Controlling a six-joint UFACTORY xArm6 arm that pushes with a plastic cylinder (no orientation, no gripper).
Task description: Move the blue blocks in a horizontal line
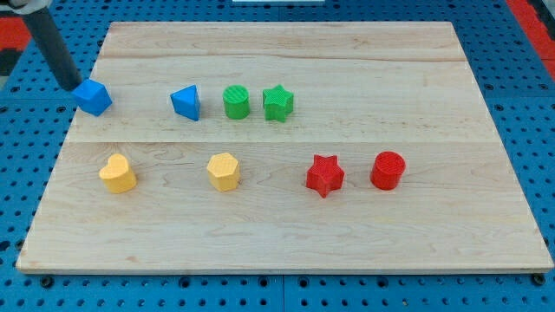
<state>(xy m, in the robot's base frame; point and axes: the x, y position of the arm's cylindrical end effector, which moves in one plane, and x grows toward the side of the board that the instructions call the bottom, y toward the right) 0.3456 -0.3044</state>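
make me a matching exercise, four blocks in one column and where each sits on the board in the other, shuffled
Things:
1. blue cube
2. green star
3. red cylinder
4. yellow hexagon

Places:
A. lower row, farthest to the view's right
B. upper row, at the board's left edge, touching my tip
C. lower row, second from the view's left
D. upper row, right beside the green cylinder

Pairs: 1-B, 2-D, 3-A, 4-C

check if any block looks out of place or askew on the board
Only one stands out: the blue cube sits at the board's left edge, turned at an angle, with my tip touching its upper-left side. The other blocks sit in two tidy rows; nothing looks damaged or tipped.
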